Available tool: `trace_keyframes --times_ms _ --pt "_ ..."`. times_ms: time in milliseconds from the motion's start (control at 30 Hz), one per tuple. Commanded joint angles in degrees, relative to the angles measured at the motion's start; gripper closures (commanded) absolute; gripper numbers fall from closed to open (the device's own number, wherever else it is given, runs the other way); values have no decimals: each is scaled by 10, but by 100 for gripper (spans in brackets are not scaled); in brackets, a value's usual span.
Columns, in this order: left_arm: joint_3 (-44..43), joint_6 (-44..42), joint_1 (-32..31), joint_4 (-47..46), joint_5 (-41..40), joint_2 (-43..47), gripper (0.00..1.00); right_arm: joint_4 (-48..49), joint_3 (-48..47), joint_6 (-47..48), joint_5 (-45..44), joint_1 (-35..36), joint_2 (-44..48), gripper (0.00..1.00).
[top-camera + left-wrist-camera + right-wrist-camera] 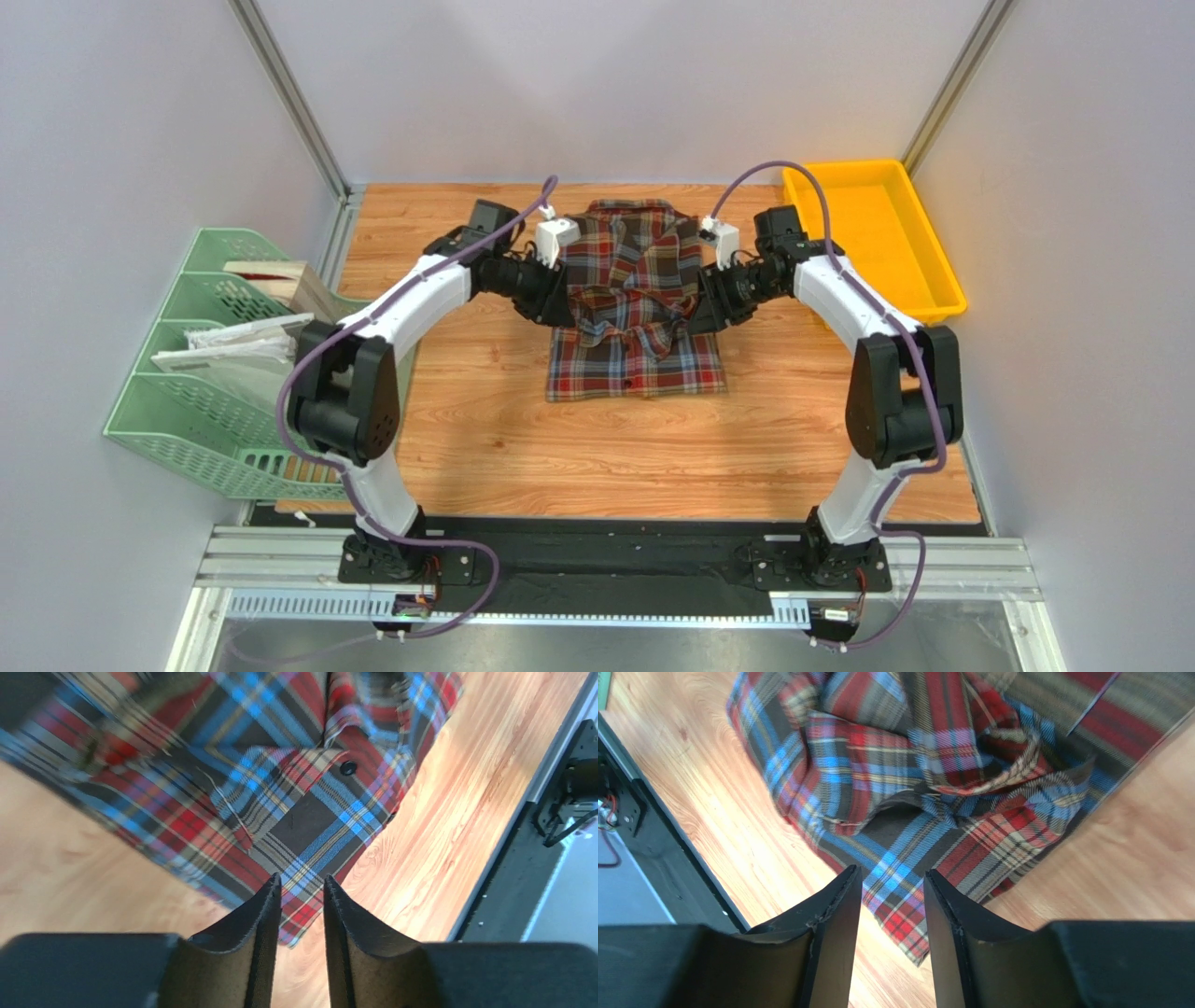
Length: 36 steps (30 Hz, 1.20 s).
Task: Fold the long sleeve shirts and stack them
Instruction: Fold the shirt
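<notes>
Plaid shirt lay sleeves-in near the table's far edge, seemingly half folded. Left tool and right tool gaped empty

Shirt on table, rack left, tray right.

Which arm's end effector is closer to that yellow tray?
Right. The right end effector is at the right edge of the plaid shirt, the side toward the yellow tray; the left end effector is at the shirt's opposite edge, farther away.
</notes>
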State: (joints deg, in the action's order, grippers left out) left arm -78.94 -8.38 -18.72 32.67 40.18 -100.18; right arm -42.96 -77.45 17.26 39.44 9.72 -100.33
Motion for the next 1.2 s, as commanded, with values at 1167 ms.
trace_keyframes --times_ms 1167 --pt "209 194 -3 -152 97 68 48 174 172 -199 73 77 17 49"
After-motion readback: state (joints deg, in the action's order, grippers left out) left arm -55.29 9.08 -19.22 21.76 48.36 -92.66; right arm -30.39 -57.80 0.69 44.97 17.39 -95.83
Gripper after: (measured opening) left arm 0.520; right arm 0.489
